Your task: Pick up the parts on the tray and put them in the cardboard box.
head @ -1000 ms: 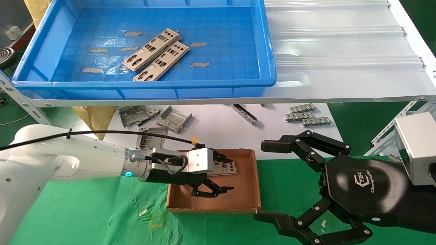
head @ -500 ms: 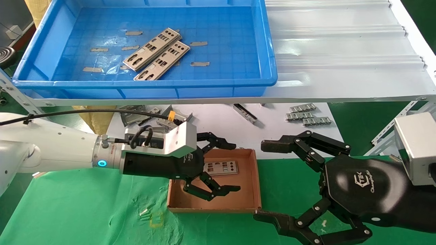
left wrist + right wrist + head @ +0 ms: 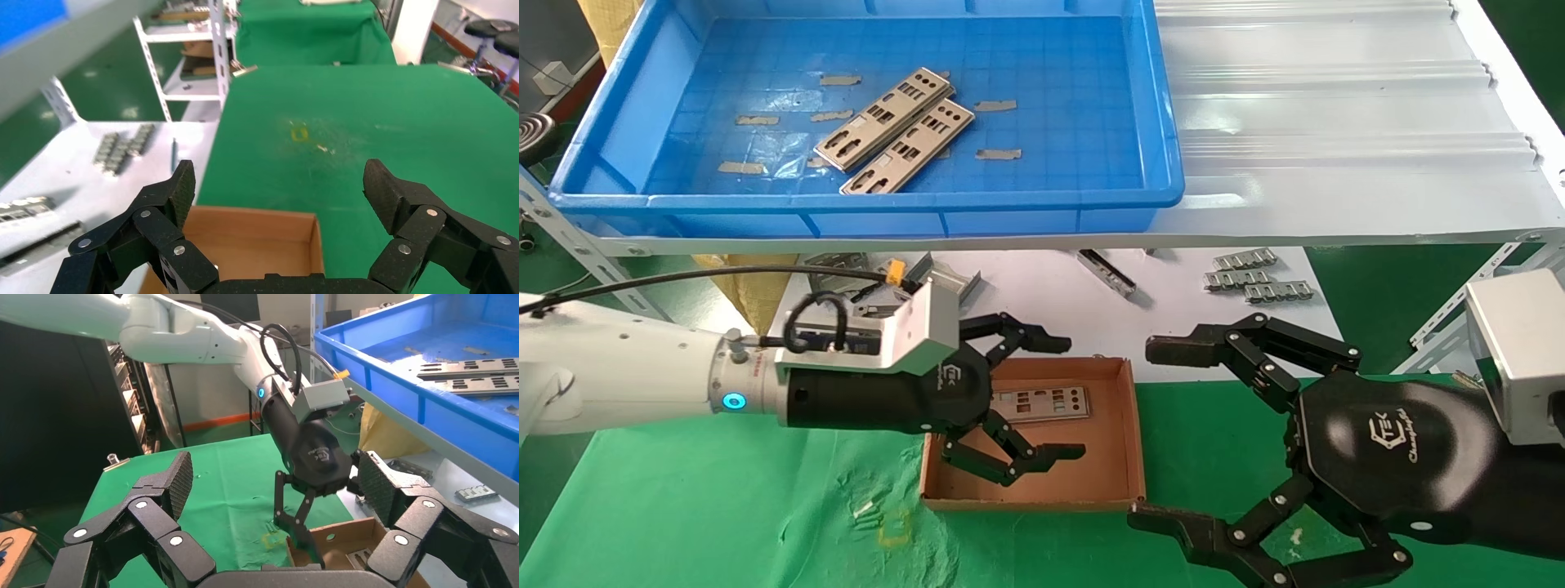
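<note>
Two silver-grey punched parts [image 3: 887,117] [image 3: 908,149] lie side by side in the blue tray [image 3: 862,201] on the upper shelf. A third part [image 3: 1042,403] lies flat in the brown cardboard box [image 3: 1026,495] on the green cloth. My left gripper [image 3: 1060,396] hovers open over the box, holding nothing. The left wrist view shows it [image 3: 281,184] above the box [image 3: 245,236]. My right gripper [image 3: 1158,434] stands open and empty just right of the box. The right wrist view shows that gripper [image 3: 275,478], the box [image 3: 343,536], the tray [image 3: 398,386] and its parts [image 3: 471,367].
Bent grey brackets [image 3: 932,286] and ridged clip strips [image 3: 1254,282] lie on the white surface behind the box, under the shelf. A white corrugated sheet [image 3: 1336,122] covers the shelf right of the tray. Angle-iron shelf legs [image 3: 580,249] stand at both sides.
My left gripper has lifted off the part in the box, turned its wrist and drawn back to the left. The part stays in the box. The right arm has not moved.
</note>
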Robot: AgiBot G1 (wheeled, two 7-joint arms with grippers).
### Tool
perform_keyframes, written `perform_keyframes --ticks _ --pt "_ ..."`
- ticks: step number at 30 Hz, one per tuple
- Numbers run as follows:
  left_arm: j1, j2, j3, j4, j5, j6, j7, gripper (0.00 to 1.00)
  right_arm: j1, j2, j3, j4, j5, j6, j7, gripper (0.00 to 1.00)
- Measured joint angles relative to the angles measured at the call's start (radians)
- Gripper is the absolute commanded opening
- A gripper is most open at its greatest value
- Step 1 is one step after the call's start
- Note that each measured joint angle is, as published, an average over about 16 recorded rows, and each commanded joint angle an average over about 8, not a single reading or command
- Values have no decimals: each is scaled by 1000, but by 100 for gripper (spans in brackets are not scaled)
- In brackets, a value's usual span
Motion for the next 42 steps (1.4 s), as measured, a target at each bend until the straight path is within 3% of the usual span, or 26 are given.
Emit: perform_keyframes --ticks 42 --pt "409 -471 -369 -828 -233 -43 -489 100 0 0 0 0 0 0 0 100"
